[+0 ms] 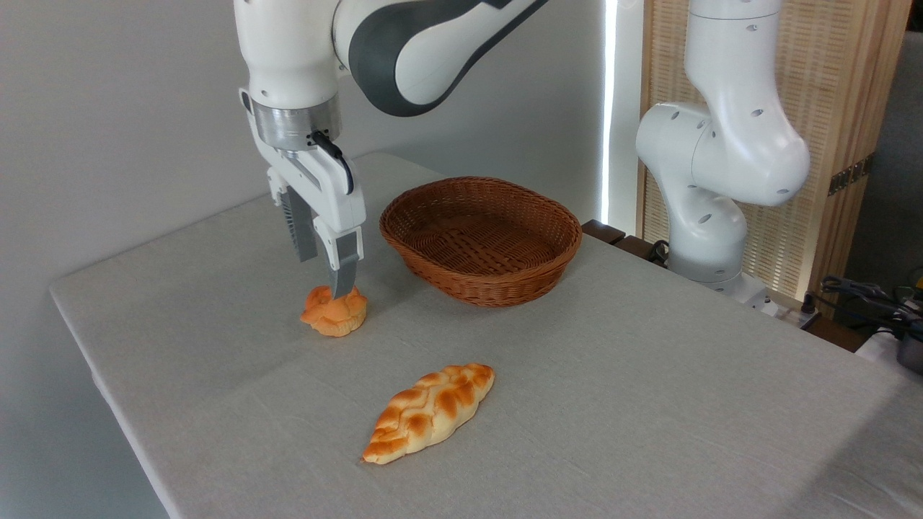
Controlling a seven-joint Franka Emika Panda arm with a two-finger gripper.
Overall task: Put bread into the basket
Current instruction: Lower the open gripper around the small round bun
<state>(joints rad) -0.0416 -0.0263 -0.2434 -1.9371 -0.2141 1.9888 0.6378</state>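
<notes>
Hovering gripper (pixel 323 272): it hung just above the flower-topped bun, pointing down from the white arm.
Fingers (pixel 345 270): they stood spread apart with nothing between them; the nearer fingertip met the bun's top edge in this view, though real contact could not be confirmed, and the farther finger sat behind and to the left of it.
Flower-topped bun (pixel 334 312): small, round and orange-golden, it rested on the counter to the left of the wicker basket and a little nearer the camera, apart from the basket's rim.
Wicker basket (pixel 481 241): oval, shallow and reddish-brown with a thick braided rim, it sat on the counter with no bread inside.
Braided loaf (pixel 430 411): long, golden and cream, it lay on the counter in front of the basket, well apart from it and nearer the camera than the bun, slanted with its upper end toward the right.
Counter (pixel 649 375): a pale grey cloth covered it.
Arm base (pixel 710 180): the white jointed column stood to the right of the basket, beyond the counter's far edge.
</notes>
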